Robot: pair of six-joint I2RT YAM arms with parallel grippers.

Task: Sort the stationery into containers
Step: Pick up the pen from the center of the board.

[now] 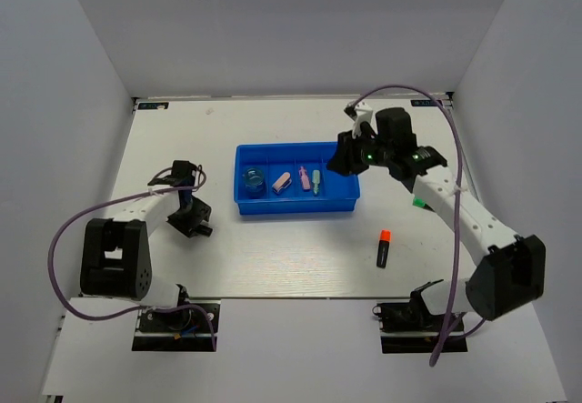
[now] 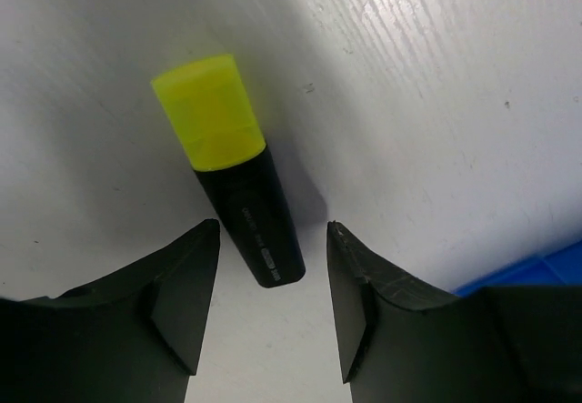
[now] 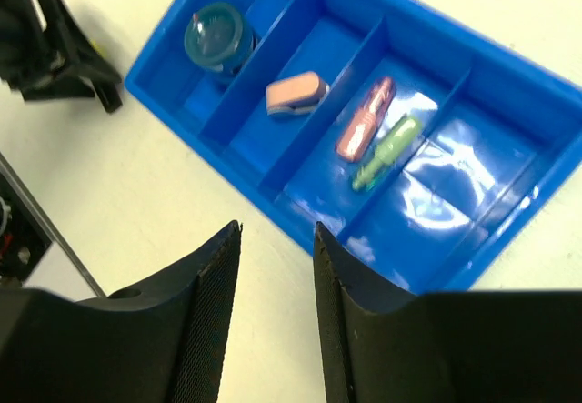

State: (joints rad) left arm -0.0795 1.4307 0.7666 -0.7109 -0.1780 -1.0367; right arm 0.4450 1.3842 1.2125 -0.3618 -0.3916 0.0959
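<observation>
The blue four-compartment tray (image 1: 296,208) sits mid-table. It holds a translucent blue roll (image 1: 253,181), a short pink piece (image 1: 282,182), a pink tube (image 1: 304,177) and a green tube (image 1: 316,180); its right compartment is bare. My left gripper (image 2: 273,230) is open and low over the table left of the tray. Its fingertips flank the black end of a yellow-capped marker (image 2: 241,171) lying flat, not touching it. My right gripper (image 3: 277,230) is open and empty, above the tray's (image 3: 182,116) right end. An orange-capped marker (image 1: 384,248) lies on the table at right.
A small green piece (image 1: 419,202) shows beside my right forearm, mostly hidden by it. White walls enclose the table on three sides. The tray's corner (image 2: 536,271) lies just right of my left gripper.
</observation>
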